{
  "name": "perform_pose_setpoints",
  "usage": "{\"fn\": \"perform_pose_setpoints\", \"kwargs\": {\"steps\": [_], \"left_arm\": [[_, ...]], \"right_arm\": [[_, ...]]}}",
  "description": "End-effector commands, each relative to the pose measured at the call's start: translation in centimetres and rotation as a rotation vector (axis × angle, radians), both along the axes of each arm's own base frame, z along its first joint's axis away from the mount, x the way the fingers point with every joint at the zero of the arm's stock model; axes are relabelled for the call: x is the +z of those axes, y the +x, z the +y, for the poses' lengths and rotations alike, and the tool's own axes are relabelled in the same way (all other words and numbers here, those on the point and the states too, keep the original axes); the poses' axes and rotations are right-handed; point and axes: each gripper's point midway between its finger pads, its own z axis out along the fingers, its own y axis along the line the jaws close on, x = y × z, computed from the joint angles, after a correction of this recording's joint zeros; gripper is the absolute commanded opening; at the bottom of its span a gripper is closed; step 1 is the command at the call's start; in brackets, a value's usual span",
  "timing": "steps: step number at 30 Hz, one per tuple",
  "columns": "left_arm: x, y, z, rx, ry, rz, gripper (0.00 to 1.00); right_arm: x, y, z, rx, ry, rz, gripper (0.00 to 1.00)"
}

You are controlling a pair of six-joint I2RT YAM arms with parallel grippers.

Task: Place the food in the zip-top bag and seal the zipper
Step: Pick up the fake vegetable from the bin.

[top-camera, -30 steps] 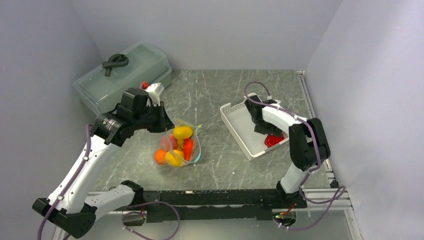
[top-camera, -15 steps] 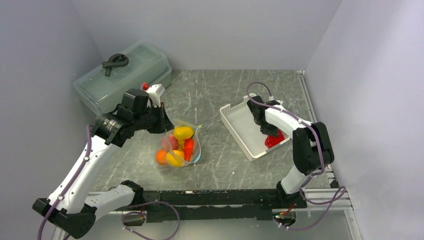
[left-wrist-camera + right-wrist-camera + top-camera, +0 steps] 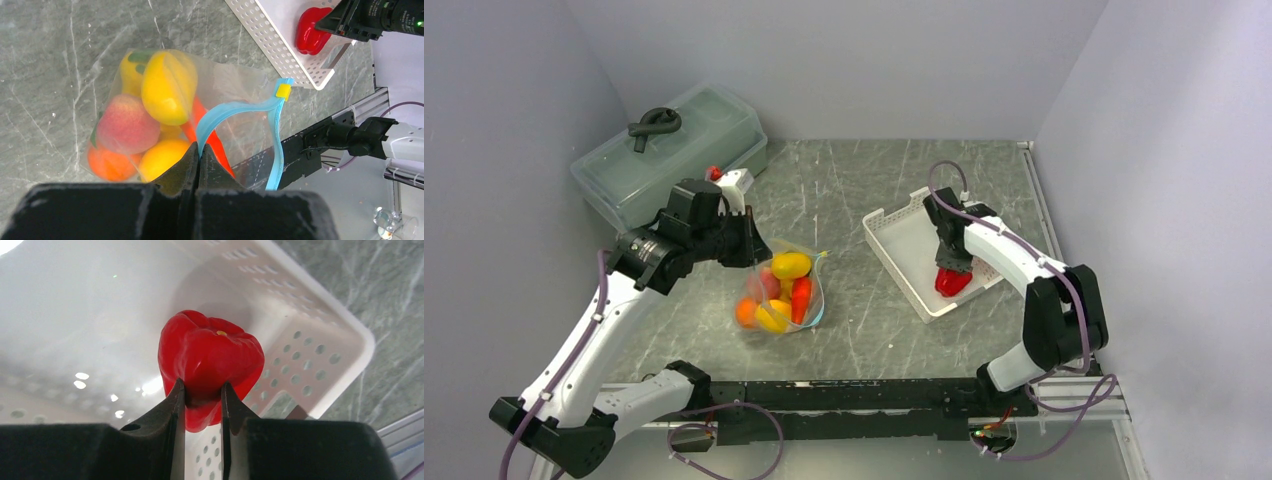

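**Plastic lot: red pepper (image 3: 210,355) in right gripper (image 3: 202,390), zip-top bag (image 3: 240,95) in left gripper (image 3: 198,150)**

Right gripper: fingers clamped on the sides of the red pepper, held over a corner of the white basket (image 3: 320,340); contact with the basket floor cannot be told.

Left gripper: fingers pinched together on the zipper (image 3: 235,107), the teal strip bowed open.

Zip-top bag: lies on the grey table (image 3: 854,190), left of the basket and apart from it.

Contents: yellow lemon (image 3: 167,87), peach (image 3: 125,125), orange (image 3: 107,162), carrot (image 3: 215,142).

Lidded box (image 3: 674,150): far left corner.
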Motion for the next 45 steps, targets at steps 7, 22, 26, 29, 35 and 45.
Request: {"fn": "perform_pose_setpoints", "kwargs": {"steps": [7, 22, 26, 29, 35, 45], "left_arm": [[1.5, 0.4, -0.2, -0.004, -0.039, -0.071, 0.0], [1.7, 1.0, -0.4, 0.006, -0.043, -0.061, 0.0], [1.9, 1.1, -0.4, 0.016, -0.043, -0.058, 0.0], [1.8, 1.1, -0.3, 0.025, -0.041, -0.049, 0.0], [2.0, 1.0, -0.3, 0.036, -0.053, -0.046, 0.0], [2.0, 1.1, -0.3, 0.048, -0.056, -0.033, 0.0]], "right_arm": [[3.9, 2.2, 4.1, 0.088, 0.195, -0.138, 0.0], [12.8, 3.6, 5.3, 0.238, 0.271, -0.427, 0.0], [16.1, 3.5, 6.2, 0.303, 0.325, -0.533, 0.0], [18.8, 3.3, 7.1, 0.361, 0.375, -0.603, 0.0], [23.9, 2.5, 9.2, 0.505, 0.461, -0.733, 0.0], [29.9, -0.7, 13.2, 0.762, 0.624, -0.884, 0.0]]}}
